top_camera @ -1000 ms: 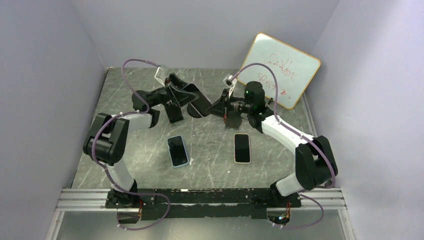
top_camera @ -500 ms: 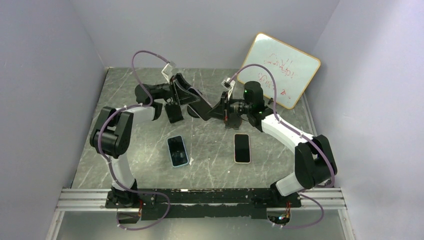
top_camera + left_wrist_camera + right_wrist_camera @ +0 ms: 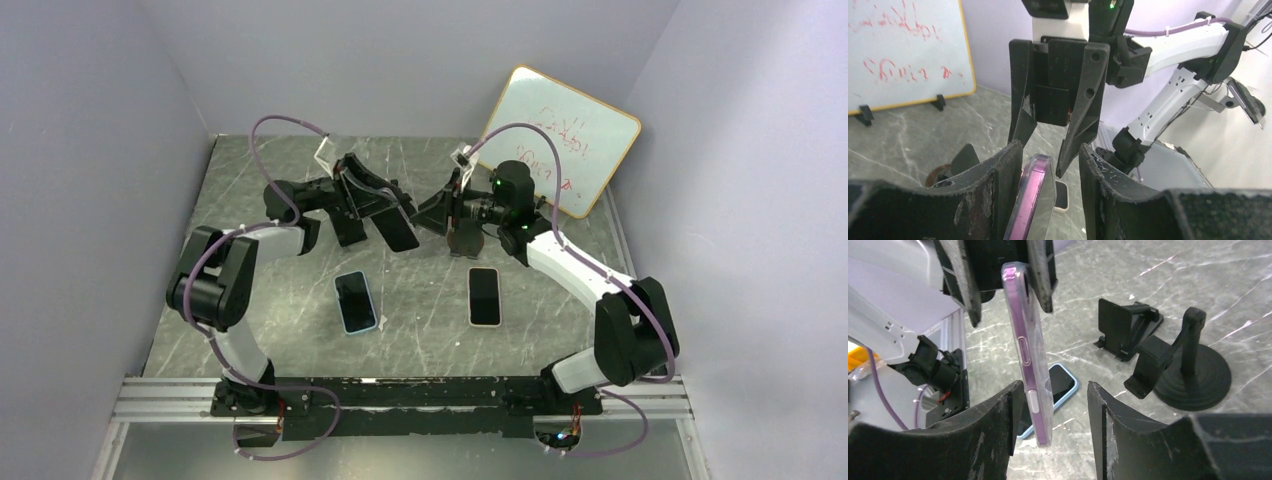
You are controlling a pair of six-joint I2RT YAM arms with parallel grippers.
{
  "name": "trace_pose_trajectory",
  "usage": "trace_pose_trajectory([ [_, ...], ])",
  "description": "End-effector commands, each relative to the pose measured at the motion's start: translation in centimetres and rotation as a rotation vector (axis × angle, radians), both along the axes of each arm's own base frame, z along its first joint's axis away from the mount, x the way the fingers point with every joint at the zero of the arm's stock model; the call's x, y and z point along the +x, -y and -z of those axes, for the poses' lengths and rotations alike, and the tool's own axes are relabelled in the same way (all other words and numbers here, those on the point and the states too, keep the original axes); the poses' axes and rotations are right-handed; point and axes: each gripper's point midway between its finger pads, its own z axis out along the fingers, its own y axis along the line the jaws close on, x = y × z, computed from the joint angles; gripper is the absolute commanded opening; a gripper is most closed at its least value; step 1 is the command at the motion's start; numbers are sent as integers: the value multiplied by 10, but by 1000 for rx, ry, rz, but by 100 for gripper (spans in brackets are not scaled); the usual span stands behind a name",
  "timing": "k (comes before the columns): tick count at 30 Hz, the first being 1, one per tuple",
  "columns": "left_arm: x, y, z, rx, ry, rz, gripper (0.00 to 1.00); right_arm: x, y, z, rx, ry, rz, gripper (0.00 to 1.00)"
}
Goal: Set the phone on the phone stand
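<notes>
A purple phone in a clear case hangs in the air over the table's middle, held by my left gripper. In the left wrist view the phone lies against the left finger, with a gap to the other. My right gripper faces it, open; in the right wrist view the phone's lower end hangs between the right gripper's spread fingers, close to one of them. A black round-based phone stand and a smaller folding stand sit on the table behind.
A blue-cased phone and a pale-cased phone lie flat on the table nearer the arm bases. A whiteboard leans at the back right. The round stand sits between the two wrists, the other stand under the left.
Both grippers met on the phone a second ago. Now the right gripper's fingers stand apart from it and the left gripper carries the phone, tilted lower toward the table.
</notes>
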Motion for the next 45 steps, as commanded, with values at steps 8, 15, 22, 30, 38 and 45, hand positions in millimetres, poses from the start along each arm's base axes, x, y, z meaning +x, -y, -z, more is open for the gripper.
trace_pose_trajectory([
  [8, -20, -33, -116, -333, 442, -229, 5, 15, 16, -27, 155, 89, 164, 79],
  [15, -21, -37, -141, -398, 441, -239, 5, 7, 24, -40, 300, 143, 159, 91],
  [22, -31, -44, -164, -452, 459, -244, 5, -3, 20, -51, 431, 164, 85, 92],
  [30, -29, -47, -172, -485, 448, -264, 5, -5, 12, -52, 512, 135, 19, 91],
  [38, -29, -51, -200, -586, 451, -285, 5, -5, -13, -47, 494, 153, 10, 91],
  [45, -35, -41, -214, -645, 438, -253, 5, 4, -45, -37, 381, 208, 98, 93],
])
